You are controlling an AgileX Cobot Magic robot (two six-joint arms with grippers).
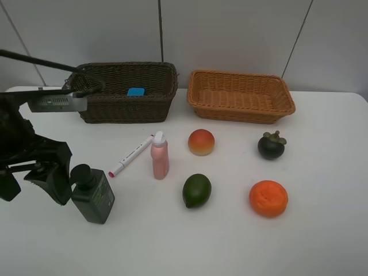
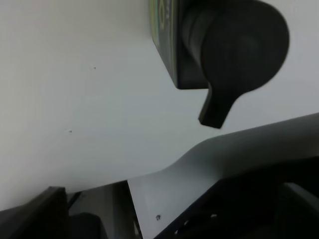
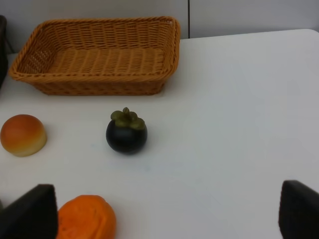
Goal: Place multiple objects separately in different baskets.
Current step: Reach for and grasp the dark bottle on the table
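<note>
Nearest, the dark green pump bottle (image 1: 92, 195) is standing upright at the near left of the worktop (image 1: 322, 241). Its glossy, boxy body and rounded pump head are sitting just beside the left hand (image 1: 34, 181), which is hanging spread and empty. That hand should probably be straddling the flat sides squarely, below the pump, before lifting toward the dark brown wicker basket (image 1: 115, 109). The right hand (image 3: 164, 219) is also standing spread.

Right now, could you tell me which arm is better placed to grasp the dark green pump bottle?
Left: the open left gripper sits beside the dark green pump bottle; the right gripper is over by the dark mangosteen and round orange.
</note>
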